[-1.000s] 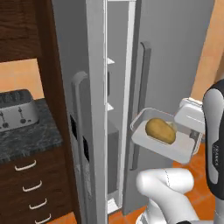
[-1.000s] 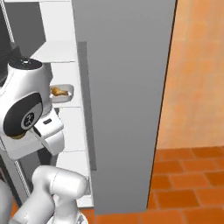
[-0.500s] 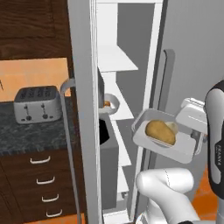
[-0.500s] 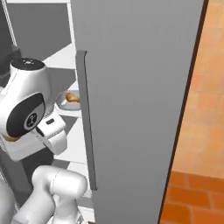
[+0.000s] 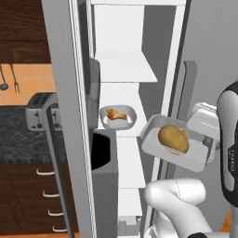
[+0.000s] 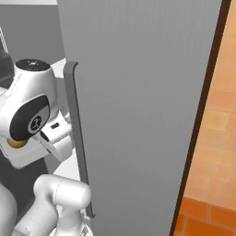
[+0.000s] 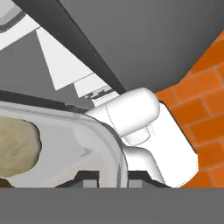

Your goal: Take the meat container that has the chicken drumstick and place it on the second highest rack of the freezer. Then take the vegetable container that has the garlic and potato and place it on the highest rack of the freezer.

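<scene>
In the left base view, the toaster [image 5: 41, 111] sits on the dark counter [image 5: 18, 139] at the far left, outside the open freezer [image 5: 135, 93]. Inside, the meat container [image 5: 118, 117] with the chicken drumstick [image 5: 115, 114] already rests near the front left corner of a white shelf, which I judge to be the second highest rack [image 5: 122, 132]. Above it the highest rack [image 5: 125, 69] lies bare.

To the right, the vegetable container [image 5: 174, 145] hangs tilted in front of the shelves, lower than the highest rack, with the potato [image 5: 173, 138] in its middle. The garlic can be made out, partly behind the potato. The gripper [image 5: 210, 139] is clamped on the container's right rim; the hand view shows the two fingertips [image 7: 90, 178] pinching that rim [image 7: 114, 162].

Risks from here:
- The tray is held by one edge and leans, so the potato may roll toward the low side or out during the lift.
- Raising it close to the shelves could catch the tray's far rim under the front edge of the highest rack.
- The freezer door [image 6: 138, 106] stands just beside the arm; a wide swing could strike it.
</scene>
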